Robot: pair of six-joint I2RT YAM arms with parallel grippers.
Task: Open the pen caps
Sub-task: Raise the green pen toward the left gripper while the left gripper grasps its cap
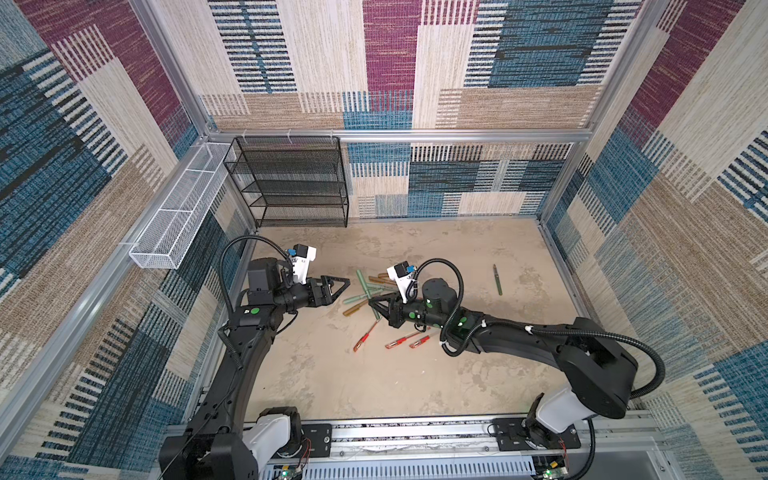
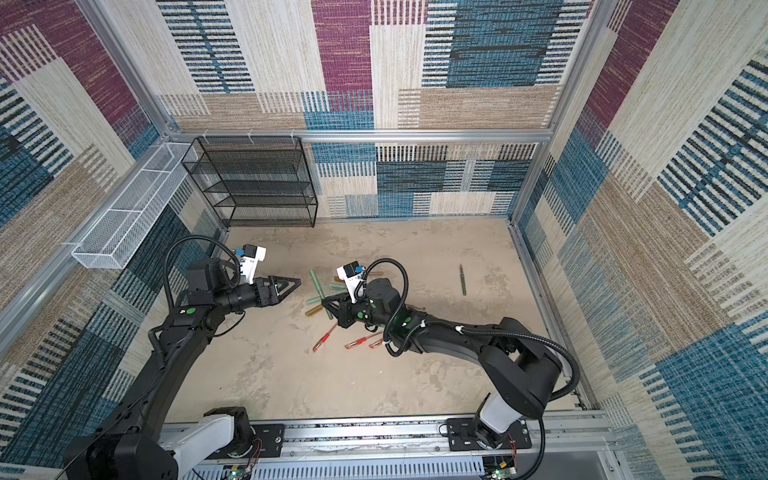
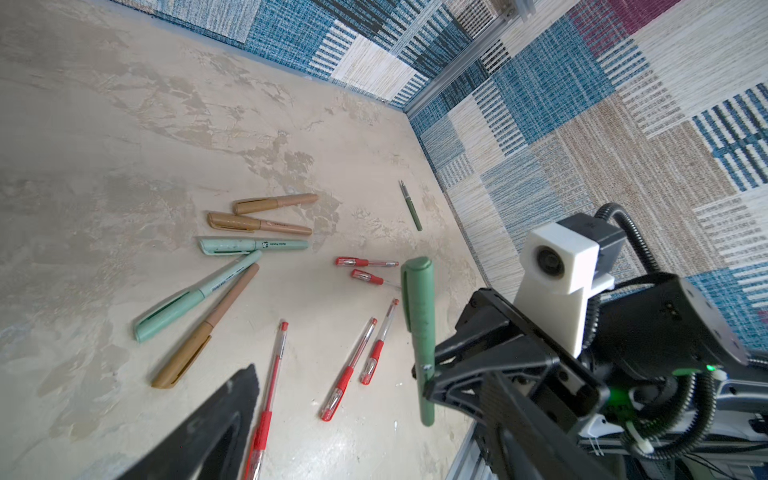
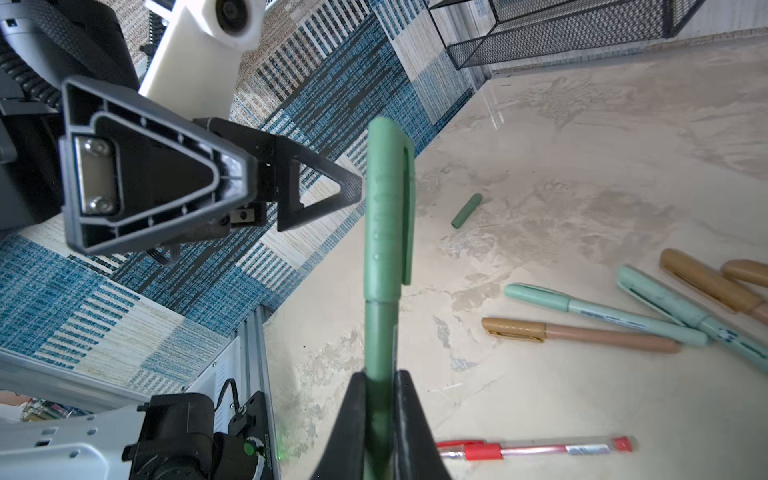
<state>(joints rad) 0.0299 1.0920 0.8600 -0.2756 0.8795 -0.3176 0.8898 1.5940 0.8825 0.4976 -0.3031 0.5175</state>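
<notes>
A dark green pen [image 4: 380,332], cap [image 4: 388,199] on, is clamped by its barrel in the right tool [image 4: 381,380], raised above the desk [image 4: 582,395]. Its long axis points cap-first at the left tool [image 1: 338,286], whose jaws stand apart just beside the cap, placed, I judge, to close on it.

We see our right gripper [image 4: 380,386] clamped on a dark green pen [image 4: 380,332], its cap [image 4: 386,199] on. The left gripper [image 4: 305,187] stands with jaws apart, one fingertip just beside that cap. A short dark green cap [image 4: 466,211] lies loose on the worktop [image 4: 582,395], apart from the mint and brown pens [image 4: 602,318].
</notes>
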